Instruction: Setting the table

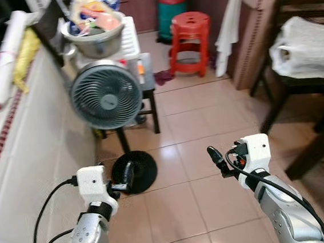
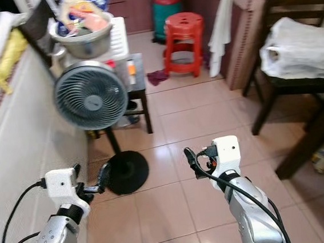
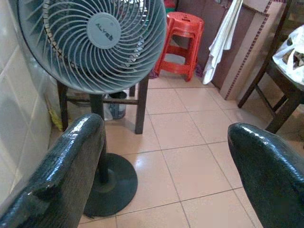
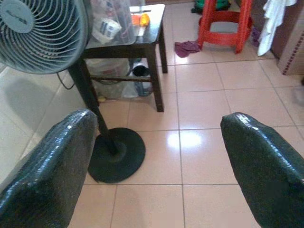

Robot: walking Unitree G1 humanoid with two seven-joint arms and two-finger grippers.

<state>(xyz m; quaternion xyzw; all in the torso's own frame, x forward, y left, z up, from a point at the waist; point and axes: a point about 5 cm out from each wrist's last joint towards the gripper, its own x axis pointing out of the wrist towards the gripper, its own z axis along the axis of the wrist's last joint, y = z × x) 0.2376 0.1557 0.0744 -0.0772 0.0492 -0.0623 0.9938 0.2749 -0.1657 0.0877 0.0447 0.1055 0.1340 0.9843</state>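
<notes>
Both pincers, left pincer (image 1: 123, 180) and right pincer (image 1: 215, 158), hang apart over tiled floor (image 1: 191, 124); grey pedestal fan (image 1: 106, 94) ahead, metal basin (image 1: 95, 39) holding packets behind it.

The fan (image 1: 107, 94) stood in front of the small dark table (image 1: 148, 87), hiding most of its top and whatever sat behind the grille. The red stool (image 1: 190, 41) covered the lower half of the green cylinder (image 1: 171, 10), whose top ran off the picture's edge. The wooden chair (image 1: 304, 79) was cut off at the right, its seat buried under a white plastic bag (image 1: 307, 47). What lay heaped in the metal basin (image 1: 95, 40) was too jumbled to name. The label on the fan's hub was too small to read with certainty.
</notes>
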